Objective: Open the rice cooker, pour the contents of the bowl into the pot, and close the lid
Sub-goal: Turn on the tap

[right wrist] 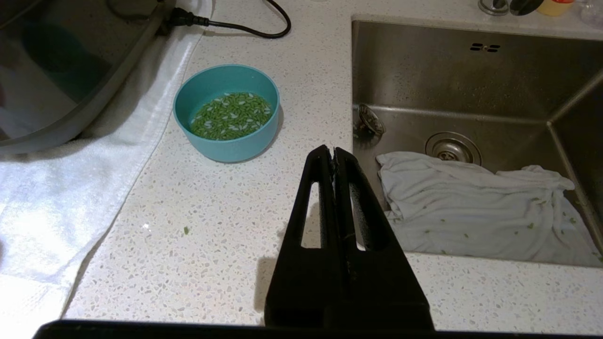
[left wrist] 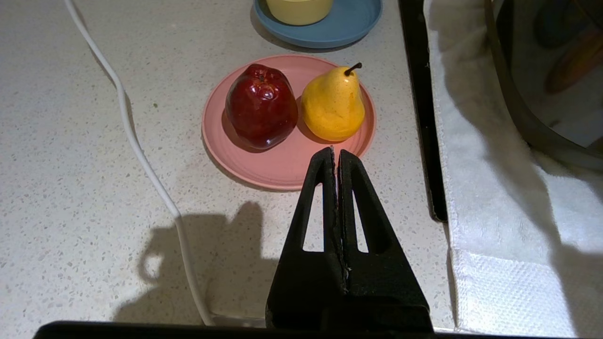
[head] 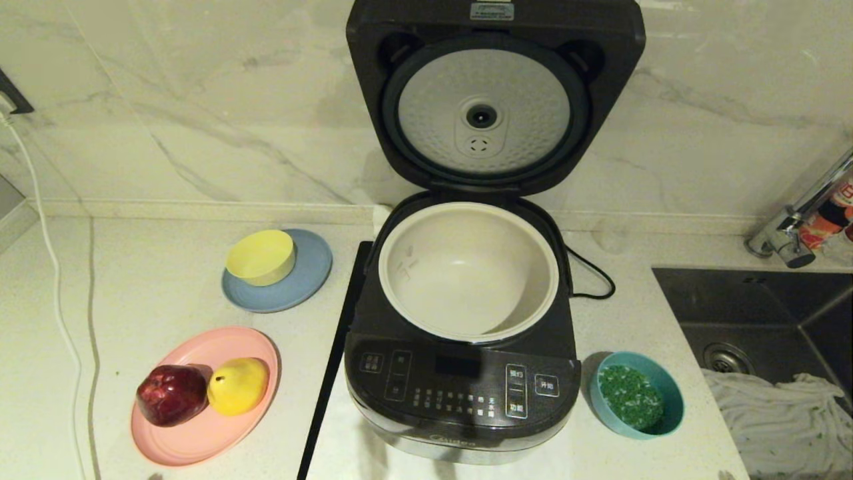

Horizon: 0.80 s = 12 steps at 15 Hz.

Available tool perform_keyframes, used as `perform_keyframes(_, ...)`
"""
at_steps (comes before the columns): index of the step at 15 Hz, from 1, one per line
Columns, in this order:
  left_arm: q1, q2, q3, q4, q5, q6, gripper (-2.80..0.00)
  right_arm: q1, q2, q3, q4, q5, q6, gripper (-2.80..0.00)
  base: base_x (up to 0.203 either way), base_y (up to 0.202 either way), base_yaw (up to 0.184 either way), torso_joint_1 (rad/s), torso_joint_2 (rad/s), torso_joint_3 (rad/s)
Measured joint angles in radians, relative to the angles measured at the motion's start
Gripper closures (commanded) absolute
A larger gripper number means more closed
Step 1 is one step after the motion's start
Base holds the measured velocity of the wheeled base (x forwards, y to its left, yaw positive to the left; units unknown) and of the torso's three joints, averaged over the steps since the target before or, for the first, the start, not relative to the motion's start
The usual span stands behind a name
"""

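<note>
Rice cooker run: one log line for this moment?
lid open | pot empty | bowl full, right of cooker | left gripper shut, idle | right gripper shut, idle

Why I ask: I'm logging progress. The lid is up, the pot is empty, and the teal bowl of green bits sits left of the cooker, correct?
One slip: the bowl sits to the right of the cooker, toward the sink, as the head view shows. The lid is up and the pot is empty.
</note>
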Motion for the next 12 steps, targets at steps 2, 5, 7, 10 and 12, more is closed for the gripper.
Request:
perform_keyframes(2, 0.000, 0.000, 0.000, 0.000, 0.000, 0.000, 0.00, 0.000, 0.000, 0.000, 0.000, 0.000, -0.001, 0.00, 0.000, 0.000, 0.000, 0.000, 0.00, 0.000)
perform_keyframes(5, 0.000, 0.000, 0.000, 0.000, 0.001, 0.000, 0.00, 0.000, 0.000, 0.000, 0.002, -0.002, -0.003, 0.00, 0.000, 0.000, 0.000, 0.000, 0.00, 0.000)
perform_keyframes(7, 0.000, 0.000, 0.000, 0.000, 0.001, 0.000, 0.00, 0.000, 0.000, 0.000, 0.001, -0.003, -0.004, 0.00, 0.000, 0.000, 0.000, 0.000, 0.00, 0.000)
perform_keyframes(10, 0.000, 0.000, 0.000, 0.000, 0.001, 0.000, 0.00, 0.000, 0.000, 0.000, 0.000, -0.004, 0.000, 0.00, 0.000, 0.000, 0.000, 0.000, 0.00, 0.000)
perform_keyframes(12, 0.000, 0.000, 0.000, 0.000, 0.000, 0.000, 0.00, 0.000, 0.000, 0.000, 0.000, -0.004, 0.000, 0.00, 0.000, 0.000, 0.000, 0.000, 0.00, 0.000)
